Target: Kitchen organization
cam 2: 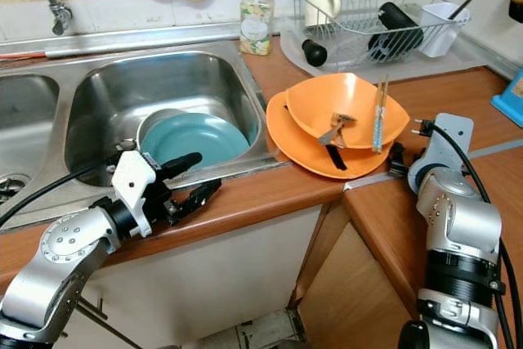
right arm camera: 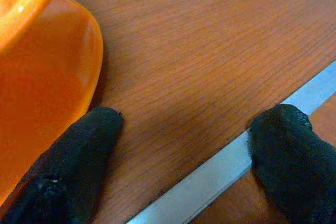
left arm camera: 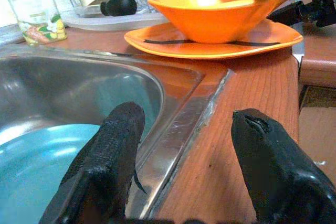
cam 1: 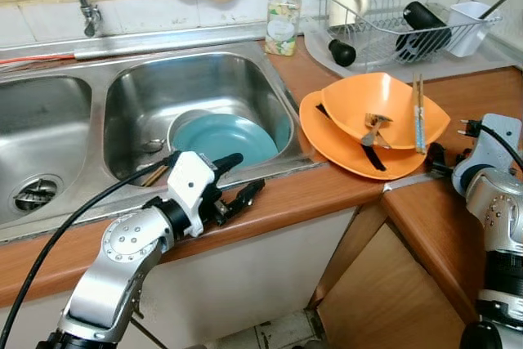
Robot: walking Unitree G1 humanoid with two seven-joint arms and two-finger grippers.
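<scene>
An orange bowl [cam 1: 392,104] sits on an orange plate [cam 1: 327,140] on the wooden counter, right of the sink. Chopsticks [cam 1: 418,112] lie across the bowl's rim and a fork [cam 1: 374,128] rests inside it. A teal plate [cam 1: 221,136] leans in the right sink basin [cam 1: 131,112]. My left gripper [cam 1: 243,177] hovers open over the sink's front rim, pointing toward the orange dishes, nothing between its fingers [left arm camera: 100,166]. My right gripper [cam 1: 437,161] is open, low on the counter, just right of the orange plate [right arm camera: 42,93], holding nothing.
A soap bottle [cam 1: 283,14] stands behind the sink. A wire dish rack [cam 1: 392,14] at the back right holds a mug, a black bottle and a white cup. The tap [cam 1: 86,6] is at the back left. The counter turns a corner by my right arm.
</scene>
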